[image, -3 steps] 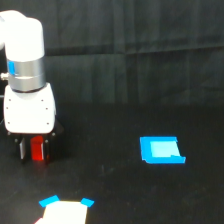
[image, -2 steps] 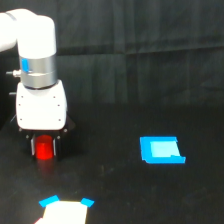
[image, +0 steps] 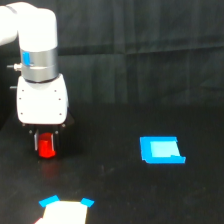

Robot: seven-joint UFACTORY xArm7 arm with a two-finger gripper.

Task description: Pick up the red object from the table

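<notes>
Arm w/ claw (image: 46, 145) now higher than a sec ago, red object (image: 47, 146) lifted off the counter (image: 120, 195), clamped betw. claw fingers, blue rectangle (image: 161, 150) well off toward exterior view's right, white card w/ blue corners (image: 65, 211) below claw

So the extras here: there's a flat blue rectangle (image: 161, 150) lying toward the right side of the desk in the exterior view, with a paler, lighter patch in its middle and brighter blue around the edges. Down at the near edge, toward the left, sits a white card-looking piece (image: 65, 212) with small blue corners sticking out at its top; its bottom is cut off by the frame. A dark curtain-like backdrop (image: 145, 25) hangs behind everything.
</notes>
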